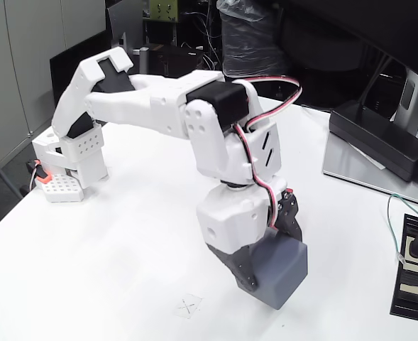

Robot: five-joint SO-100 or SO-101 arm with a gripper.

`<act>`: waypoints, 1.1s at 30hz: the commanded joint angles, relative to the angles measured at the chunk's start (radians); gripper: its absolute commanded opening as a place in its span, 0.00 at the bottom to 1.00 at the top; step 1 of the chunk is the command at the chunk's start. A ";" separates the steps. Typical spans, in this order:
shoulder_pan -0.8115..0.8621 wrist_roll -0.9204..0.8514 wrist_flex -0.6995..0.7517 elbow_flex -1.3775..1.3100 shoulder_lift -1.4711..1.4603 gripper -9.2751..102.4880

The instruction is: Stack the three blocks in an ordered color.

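Jaws of the gripper (271, 264) clamp the slate grey block (281, 270), tilted above bare white table (109, 263); open room lies left.

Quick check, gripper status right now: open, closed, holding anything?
Gripper: closed on the slate grey block, held just above the white table in the fixed view.

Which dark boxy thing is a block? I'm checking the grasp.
The grey cube, between the fingers near the table's front. The flat black brick lies far back.
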 commanded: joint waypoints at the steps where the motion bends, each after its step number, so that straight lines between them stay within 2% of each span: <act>1: -0.002 -0.002 0.005 -0.017 0.117 0.07; 5: -0.002 -0.002 0.021 -0.012 0.202 0.07; 10: -0.014 -0.003 0.146 -0.002 0.319 0.07; 20: -0.060 0.006 0.138 0.012 0.385 0.07; 28: -0.216 0.199 0.138 0.118 0.396 0.07; 33: -0.293 0.255 0.138 0.199 0.396 0.07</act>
